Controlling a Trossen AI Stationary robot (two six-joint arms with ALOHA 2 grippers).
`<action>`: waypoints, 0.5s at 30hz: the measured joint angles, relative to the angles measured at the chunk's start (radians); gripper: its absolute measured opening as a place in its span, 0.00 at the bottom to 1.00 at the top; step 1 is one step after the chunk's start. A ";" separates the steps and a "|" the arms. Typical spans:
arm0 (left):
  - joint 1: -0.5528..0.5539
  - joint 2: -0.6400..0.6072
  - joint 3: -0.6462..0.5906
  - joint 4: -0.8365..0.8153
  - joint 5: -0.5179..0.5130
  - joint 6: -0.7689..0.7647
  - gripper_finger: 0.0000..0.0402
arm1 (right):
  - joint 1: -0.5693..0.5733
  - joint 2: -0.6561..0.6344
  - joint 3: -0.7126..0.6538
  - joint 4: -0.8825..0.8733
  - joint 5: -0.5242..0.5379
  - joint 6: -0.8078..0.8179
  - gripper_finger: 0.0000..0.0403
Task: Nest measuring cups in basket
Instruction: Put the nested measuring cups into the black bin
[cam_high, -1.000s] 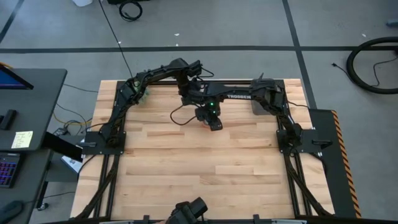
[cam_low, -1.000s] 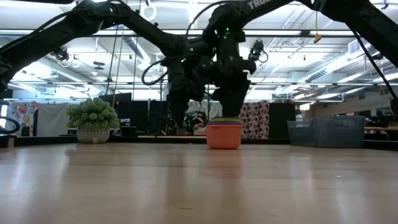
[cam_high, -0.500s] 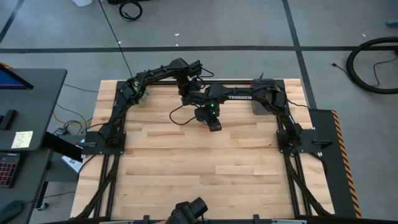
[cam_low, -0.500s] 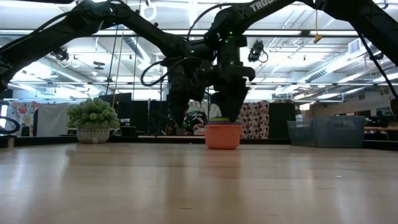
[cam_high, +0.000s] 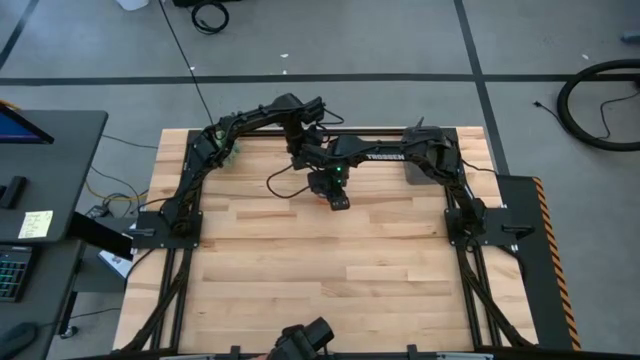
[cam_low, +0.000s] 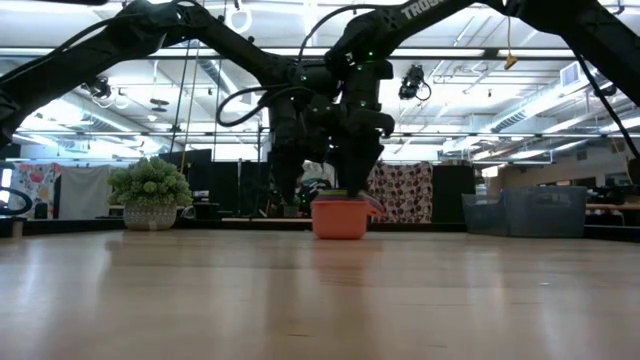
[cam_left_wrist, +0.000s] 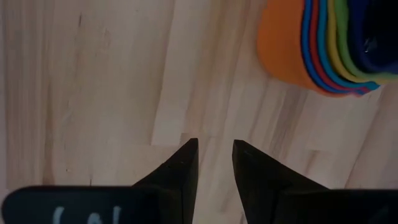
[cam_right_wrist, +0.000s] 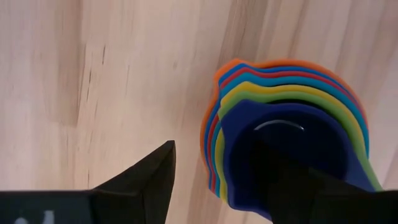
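Observation:
The measuring cups (cam_right_wrist: 280, 134) stand nested in one stack, orange outermost and dark blue innermost, on the far middle of the table (cam_high: 300, 260); in the low view the stack (cam_low: 340, 218) rests on its orange base. My right gripper (cam_right_wrist: 217, 149) is open, pointing down over the stack. My left gripper (cam_left_wrist: 214, 149) hovers over bare wood just beside the stack (cam_left_wrist: 323, 50), open by a narrow gap with nothing in it. The basket (cam_low: 545, 211), a grey bin, stands at the far right. My right gripper comes from above with one finger (cam_right_wrist: 292, 180) down inside the dark blue innermost cup (cam_right_wrist: 273, 127) and the other finger (cam_right_wrist: 152, 177) outside the stack, apart from the orange wall. The stack stands upright on the table. Where the inner finger meets the cup is too dark to see.
A potted green plant (cam_low: 150, 195) stands at the far left. The two arms cross close together over the far middle (cam_high: 320, 150). The near half of the table shows bare wood (cam_high: 330, 280).
My right gripper has tipped more steeply and sunk a little, so one finger has gone into the top of the stack. The whole stack has then slid a short way toward the table's left edge, staying upright on the wood.

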 joint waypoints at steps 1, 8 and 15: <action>0.000 0.000 0.000 -0.005 0.001 0.000 0.26 | 0.000 0.000 -0.001 0.003 0.000 0.000 0.54; 0.000 0.000 0.000 -0.019 0.092 0.000 0.26 | 0.000 0.001 -0.001 0.012 0.000 0.000 0.54; -0.004 0.004 0.000 0.003 0.140 -0.002 0.26 | -0.002 0.001 -0.001 0.013 0.000 0.000 0.54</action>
